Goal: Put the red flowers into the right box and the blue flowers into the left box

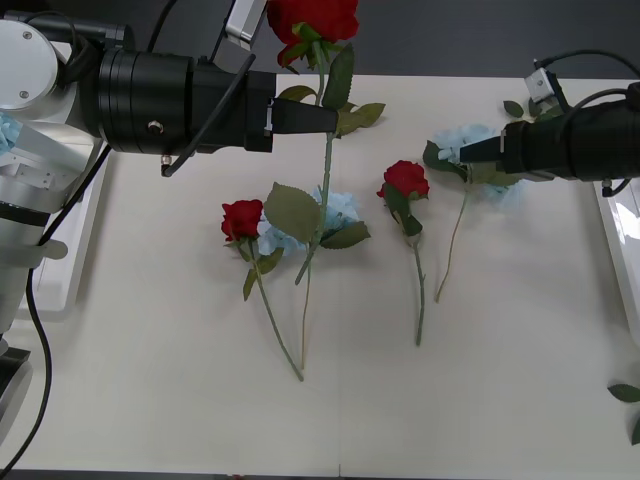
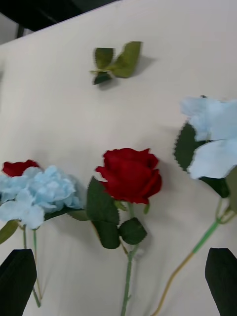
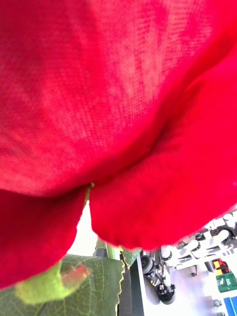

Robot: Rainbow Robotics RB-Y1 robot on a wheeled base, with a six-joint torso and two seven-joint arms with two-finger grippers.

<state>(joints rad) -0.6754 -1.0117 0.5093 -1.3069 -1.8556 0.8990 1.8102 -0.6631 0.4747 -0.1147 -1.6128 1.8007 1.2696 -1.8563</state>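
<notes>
Your left pincer [image 1: 325,118] is gripping a red rose [image 1: 312,18] by the stem just under its head, holding it lifted above the far middle of the bench [image 1: 500,380], with the stem hanging down over the flowers lying there. In the left wrist view the red petals [image 3: 118,98] are sitting right against the lens. Your right pincer [image 1: 455,152] is hovering at the far right, spread wide in its wrist view with the black fingertips [image 2: 17,281] apart and nothing between them, just over a blue flower [image 1: 465,140].

Two more red roses [image 1: 241,218] [image 1: 405,180] and another blue flower [image 1: 335,210] are lying mid-bench. The left box [image 1: 70,240] is sitting at the left edge behind your left arm, the right box [image 1: 620,240] at the right edge.

The risk I see: the red rose belongs in the right box, and carrying it across means the dangling stem could be snagging the blue flower or colliding with your right arm. Its thin stem could also be swivelling in the grip.
</notes>
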